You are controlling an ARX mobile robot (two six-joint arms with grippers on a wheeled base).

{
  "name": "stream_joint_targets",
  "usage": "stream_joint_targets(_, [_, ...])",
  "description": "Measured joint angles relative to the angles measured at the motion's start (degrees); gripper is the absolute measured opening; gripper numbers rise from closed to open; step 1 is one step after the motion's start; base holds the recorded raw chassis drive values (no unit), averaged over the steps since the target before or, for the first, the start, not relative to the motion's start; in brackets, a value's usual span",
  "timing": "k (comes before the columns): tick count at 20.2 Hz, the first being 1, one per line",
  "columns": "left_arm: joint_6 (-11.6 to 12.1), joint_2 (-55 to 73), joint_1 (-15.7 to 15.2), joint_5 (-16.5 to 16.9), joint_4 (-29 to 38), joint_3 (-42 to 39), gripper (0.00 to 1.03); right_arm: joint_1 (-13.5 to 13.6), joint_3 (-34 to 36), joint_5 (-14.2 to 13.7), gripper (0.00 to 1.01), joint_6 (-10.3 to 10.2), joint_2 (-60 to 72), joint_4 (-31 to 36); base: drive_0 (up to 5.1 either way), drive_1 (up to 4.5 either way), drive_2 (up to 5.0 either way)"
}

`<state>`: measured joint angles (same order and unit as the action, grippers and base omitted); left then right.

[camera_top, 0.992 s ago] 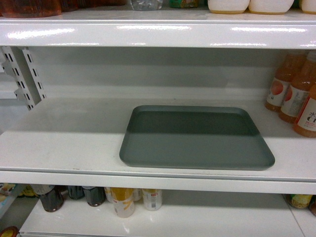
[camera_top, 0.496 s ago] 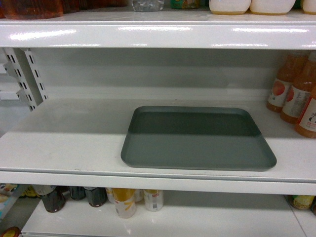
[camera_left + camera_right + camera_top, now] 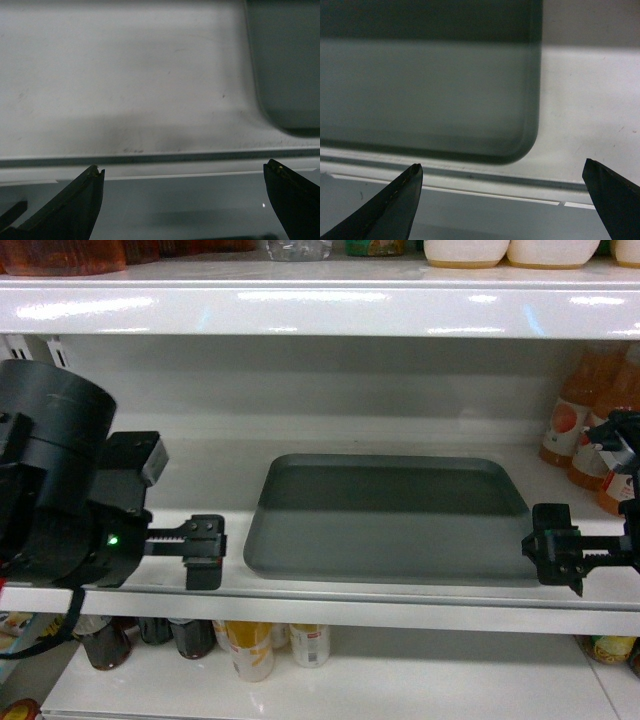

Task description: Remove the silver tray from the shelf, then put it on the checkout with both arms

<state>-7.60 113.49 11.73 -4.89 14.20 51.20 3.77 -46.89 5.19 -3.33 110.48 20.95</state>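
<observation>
While the silver tray (image 3: 388, 518) lies flat on the white shelf (image 3: 120, 500), both arms sit at the shelf's front edge, one on each side of it. The tray is dark grey-green w/ round corners & a low rim. Its back part is in shadow from the board above.

The left gripper (image 3: 205, 551) is just beside the tray's front left corner, not touching it. Behind it is a big black arm w/ a small green light (image 3: 113, 539). In the left wrist view the jaws are spread wide, one tip at each side of the pic, nothing between them but bare shelf. The tray's corner (image 3: 287, 65) shows at the top right there.

The right gripper (image 3: 556, 546) is near the tray's front right corner, also not touching. In the right wrist view its jaws are wide apart too, holding nothing. The tray (image 3: 427, 85) fills most of that pic, its round corner above the gap between the jaws.

Orange drink bottles (image 3: 578, 410) stand on the shelf at the far right, behind the right arm. More bottles & cans (image 3: 250, 645) stand on the lower shelf.
</observation>
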Motion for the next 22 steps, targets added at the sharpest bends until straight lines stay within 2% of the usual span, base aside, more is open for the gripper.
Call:
stream_joint_targets(4, [-1.6, 7.8, 3.5, -0.1, -5.7, 12.5, 0.98, -0.9, -12.7, -1.7, 0.98, -0.3, 10.2, -4.7, 0.0, 0.00, 0.0])
stream_joint_targets(6, [-2.4, 10.2, 4.1, -0.1, -7.5, 16.0, 0.98, -0.9, -15.9, -1.9, 0.98, -0.3, 12.3, -5.8, 0.0, 0.00, 0.0])
stream_joint_targets(11, [-4.5, 16.2, 4.4, -1.5, -11.6, 23.1, 0.98, -1.6, -25.1, -2.8, 0.98, -1.6, 18.3, -10.2, 0.0, 0.00, 0.0])
stream_joint_targets(20, [-5.7, 22.7, 4.7, -2.6, -15.9, 32.9, 0.98, -1.6, -38.1, -4.2, 0.98, -4.5, 28.0, -18.1, 0.0, 0.00, 0.0])
stream_joint_targets(21, [-6.0, 23.4, 5.0, -2.3, -16.8, 34.3, 0.98, -1.5, -39.1, -5.0, 0.96, -4.5, 28.7, -18.4, 0.0, 0.00, 0.0])
stream_joint_targets(22, [-6.0, 24.1, 5.4, -1.0, -18.8, 35.9, 0.78, -1.5, -39.1, -4.3, 0.68, -4.1, 28.8, -18.9, 0.0, 0.00, 0.0])
